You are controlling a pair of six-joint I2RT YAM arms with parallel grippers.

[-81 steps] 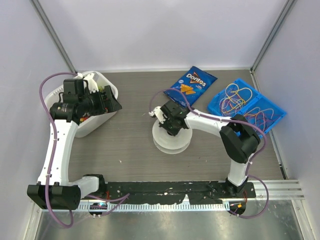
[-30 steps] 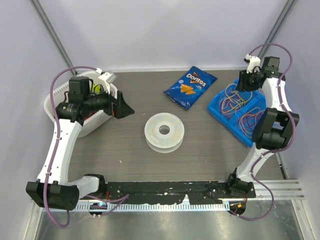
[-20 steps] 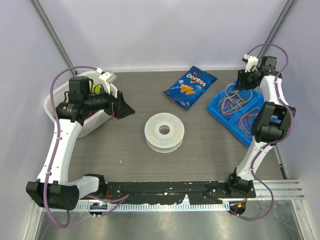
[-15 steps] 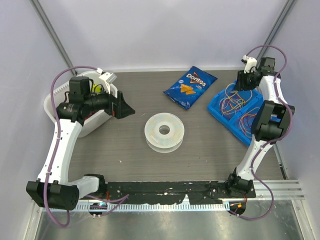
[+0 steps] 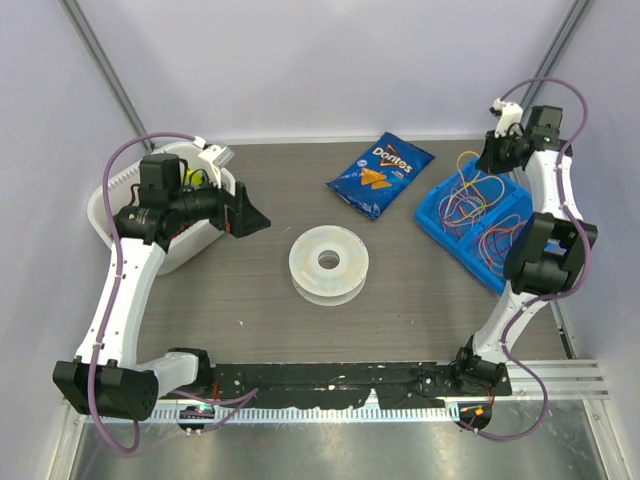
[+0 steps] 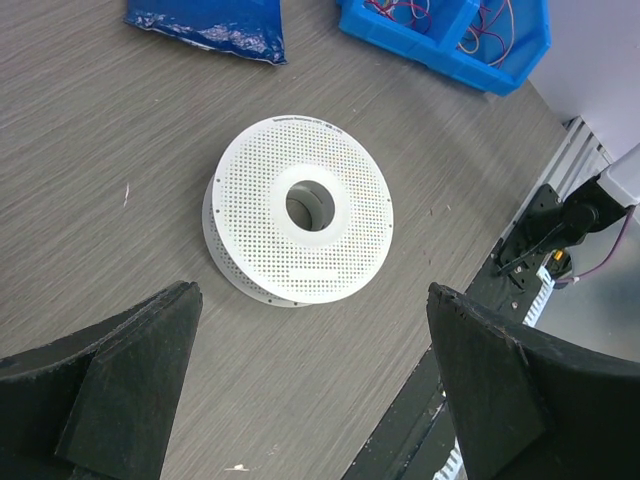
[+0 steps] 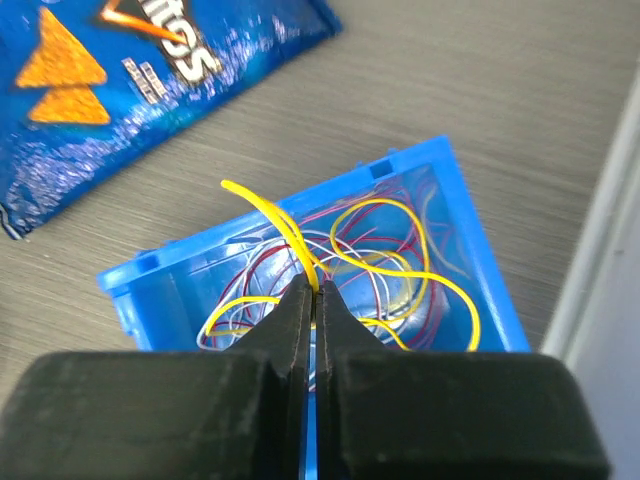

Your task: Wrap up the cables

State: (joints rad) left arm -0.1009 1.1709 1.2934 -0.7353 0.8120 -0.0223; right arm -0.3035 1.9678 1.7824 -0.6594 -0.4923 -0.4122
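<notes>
Loose cables (image 5: 478, 198) in yellow, white, purple and red lie tangled in a blue bin (image 5: 437, 213) at the back right. My right gripper (image 7: 316, 291) is shut on a yellow cable (image 7: 285, 228) and holds it above the bin (image 7: 470, 218); in the top view it (image 5: 489, 160) hangs over the bin's far corner. A white perforated spool (image 5: 328, 263) lies flat mid-table and also shows in the left wrist view (image 6: 300, 208). My left gripper (image 5: 250, 213) is open and empty, up over the table left of the spool.
A blue Doritos bag (image 5: 381, 173) lies behind the spool. A white basket (image 5: 115, 190) with items stands at the back left under the left arm. A black rail (image 5: 330, 378) runs along the near edge. Walls enclose the table.
My right arm left the spool, swung to the blue bin and closed on a yellow cable, which now rises a little above the bin. The left arm has moved a little to the right and turned its gripper.
</notes>
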